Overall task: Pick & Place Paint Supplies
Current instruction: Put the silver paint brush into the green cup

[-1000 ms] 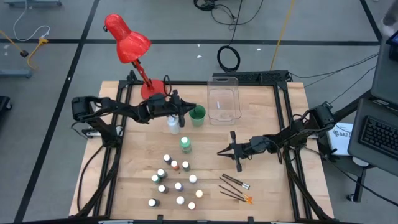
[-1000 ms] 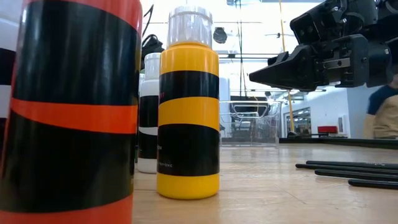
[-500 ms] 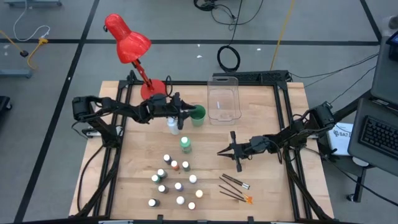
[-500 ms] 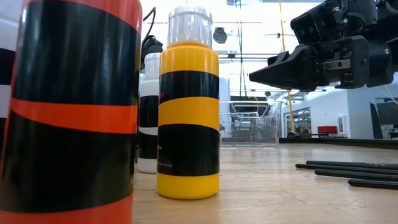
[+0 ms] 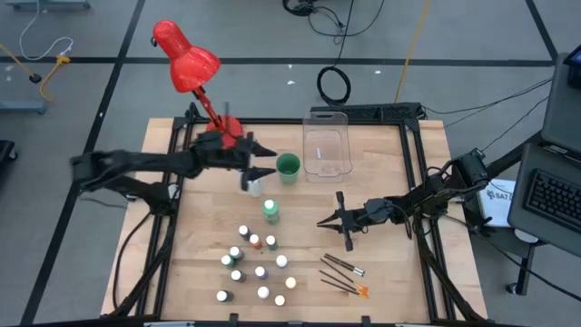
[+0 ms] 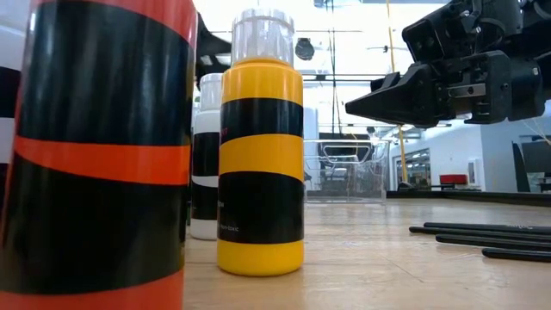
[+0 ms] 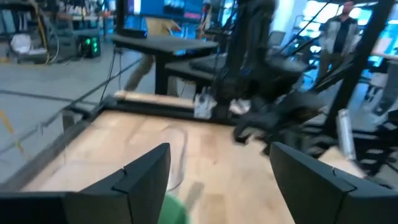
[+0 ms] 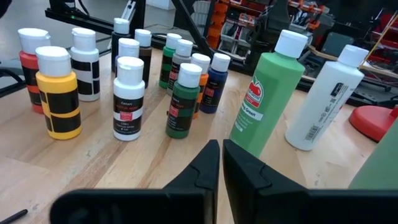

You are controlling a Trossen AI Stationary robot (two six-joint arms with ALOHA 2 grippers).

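Left hand (image 5: 261, 160) hovering in the upper middle of the overhead frame, just left of the green cup (image 5: 288, 167) and above the tall white bottle (image 5: 251, 184), fingers (image 7: 147, 174) spread well apart and gripping nothing; arm blurring out toward the left edge

Right hand (image 5: 338, 220) hanging right of centre over bare desk (image 5: 381, 263), fingers (image 8: 205, 165) pressed nearly together with only a thin slit between them, carrying nothing

Standing just below the white bottle, near frame centre: the tall green bottle (image 5: 270, 211), upright. Clustering in the lower middle: the small paint bottles (image 5: 257, 265), all upright, spreading in loose rows. Lying to the lower right of the cluster: several thin brushes (image 5: 340, 274), fanned side by side flat on the wood, one with an orange tip

Sitting at the upper middle, right of the cup: the clear plastic bin (image 5: 327, 145), resting on the desk edge, with no supplies showing inside. Leaning from the upper left corner of the desk: the red lamp (image 5: 188, 64)

Filling the left half of the table-level frame: an orange-and-black bottle (image 6: 99, 155), beside it a yellow-and-black bottle (image 6: 259, 146), and a white-and-black one (image 6: 207, 168) partly hiding behind. Brushes (image 6: 482, 237) showing as dark lines at lower right, the right hand (image 6: 366, 103) hanging above them at upper right

Showing past the right hand's fingers: small bottles (image 8: 127, 96) grouped at the left of that frame, the green bottle (image 8: 267, 93) and white bottle (image 8: 326, 99) standing side by side at the right
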